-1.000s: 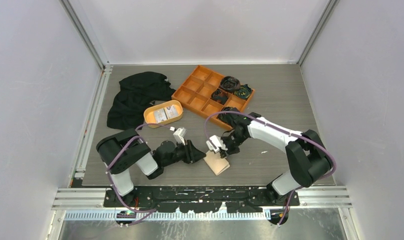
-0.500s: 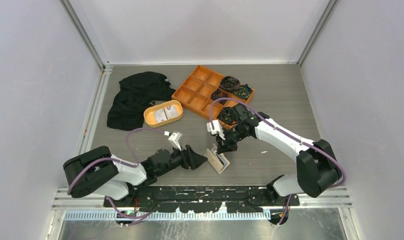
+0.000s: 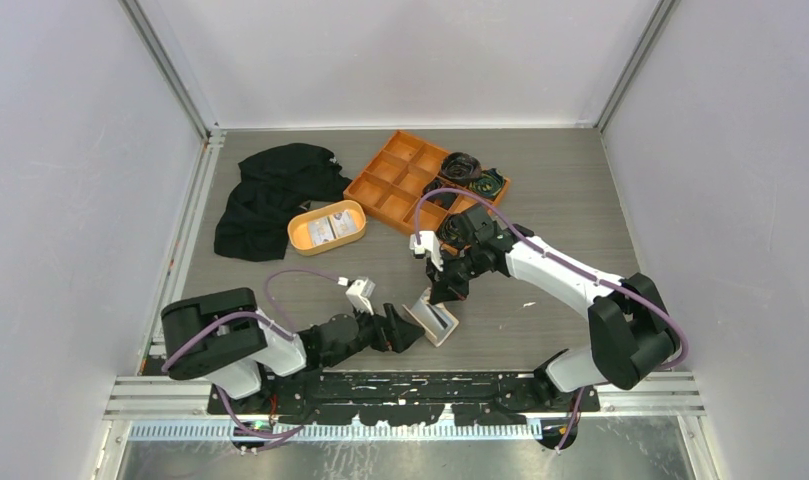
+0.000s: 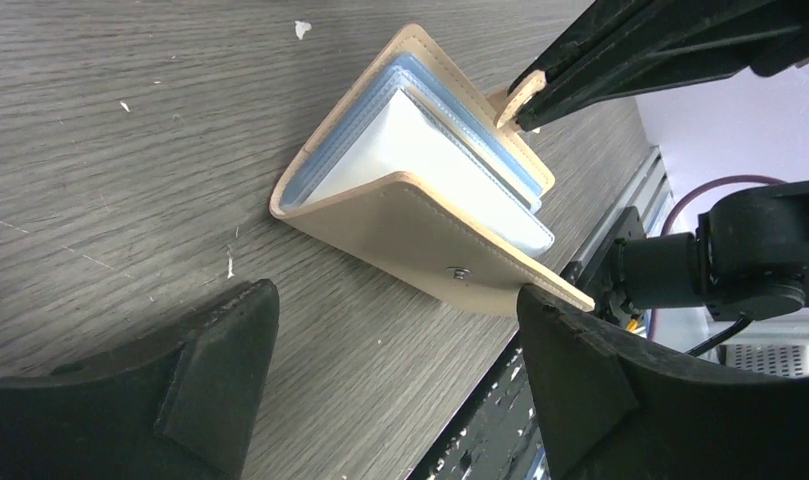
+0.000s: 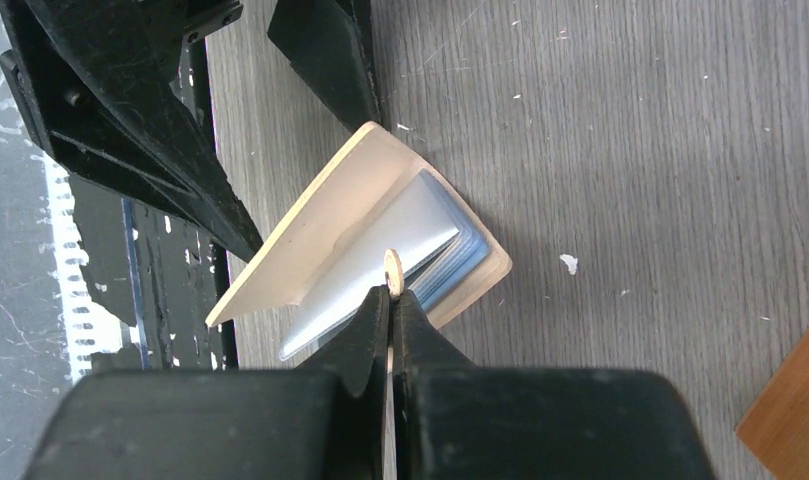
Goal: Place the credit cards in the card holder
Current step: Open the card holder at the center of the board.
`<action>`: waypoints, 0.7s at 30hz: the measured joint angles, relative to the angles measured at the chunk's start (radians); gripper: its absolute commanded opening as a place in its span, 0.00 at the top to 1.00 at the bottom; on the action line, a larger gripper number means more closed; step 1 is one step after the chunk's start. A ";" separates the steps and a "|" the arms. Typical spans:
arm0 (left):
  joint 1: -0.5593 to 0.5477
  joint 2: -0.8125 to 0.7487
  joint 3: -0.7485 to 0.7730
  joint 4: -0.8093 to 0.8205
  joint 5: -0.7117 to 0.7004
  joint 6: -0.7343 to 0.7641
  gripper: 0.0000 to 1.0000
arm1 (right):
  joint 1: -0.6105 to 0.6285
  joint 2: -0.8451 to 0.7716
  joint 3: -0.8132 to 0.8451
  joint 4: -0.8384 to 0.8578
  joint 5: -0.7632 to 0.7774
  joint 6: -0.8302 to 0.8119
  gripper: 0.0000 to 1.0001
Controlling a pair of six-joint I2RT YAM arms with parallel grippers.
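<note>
top cam: the divided tray (image 3: 365,195) has dark coiled stuff (image 3: 462,164) in its right-hand compartments, and the oval dish (image 3: 296,233) holds a couple of white cards (image 3: 330,228). the card holder (image 3: 435,322) stands half open on the worktop (image 3: 550,200) near the front edge, with the left claw (image 3: 408,335) just beside it. left wrist: that claw gapes wide and the holder sits just past its fingers, pale blue sleeves inside. right wrist: the right claw (image 5: 391,293) is pinched tight on the holder's snap tab (image 5: 391,268).
</note>
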 measured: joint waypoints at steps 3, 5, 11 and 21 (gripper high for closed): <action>-0.005 0.041 -0.012 0.077 -0.021 -0.026 0.08 | 0.000 0.000 0.000 0.000 0.003 0.004 0.99; -0.005 0.071 -0.023 0.136 -0.029 -0.038 0.05 | 0.000 0.000 0.000 0.000 0.004 0.004 0.99; -0.028 0.104 -0.051 0.252 -0.062 -0.059 0.01 | 0.000 0.000 0.000 0.000 0.008 0.004 0.99; -0.067 -0.086 0.006 -0.019 -0.148 -0.041 0.00 | 0.000 0.000 0.000 0.000 0.011 0.002 0.99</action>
